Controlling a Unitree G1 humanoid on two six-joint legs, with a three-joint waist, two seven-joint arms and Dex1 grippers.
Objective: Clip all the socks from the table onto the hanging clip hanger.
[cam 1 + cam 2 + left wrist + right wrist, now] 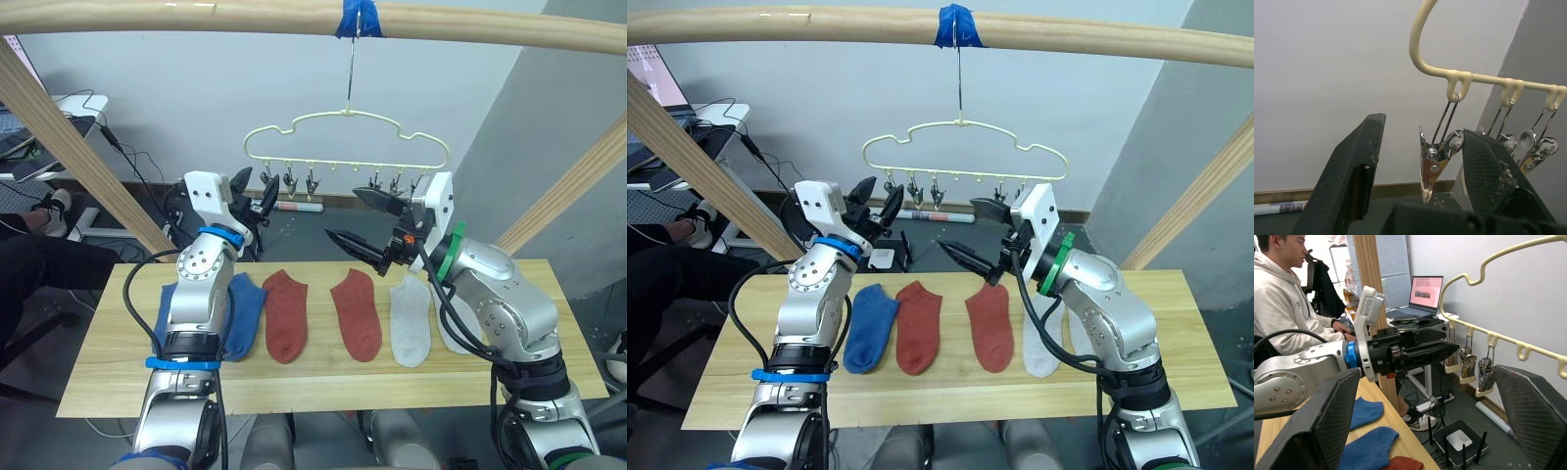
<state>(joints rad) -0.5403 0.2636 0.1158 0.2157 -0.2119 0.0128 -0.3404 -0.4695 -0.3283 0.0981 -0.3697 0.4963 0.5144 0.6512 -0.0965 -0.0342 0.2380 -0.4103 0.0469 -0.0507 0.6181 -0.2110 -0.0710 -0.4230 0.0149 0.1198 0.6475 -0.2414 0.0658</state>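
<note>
The pale yellow clip hanger [348, 137] hangs from a hook, with silver clips along its lower bar. My left gripper [257, 196] is raised at the hanger's left end. It is open, with the leftmost clip [1432, 161] between its fingers but untouched. My right gripper [343, 215] is open and empty, below the hanger's right clips. Socks lie in a row on the table [323, 387]: a blue sock [245, 313], a second blue sock [167, 308] partly behind my left arm, two rust red socks [286, 315] [356, 313], a light grey sock [410, 320] and another grey sock [449, 333] partly behind my right arm.
A thick wooden beam [196, 18] with blue tape [358, 18] carries the hook, and slanted wooden posts [69, 147] [578, 186] flank the table. A person [1283, 298] sits off to the left near a laptop [1425, 291]. A small black box [1459, 440] lies on the floor.
</note>
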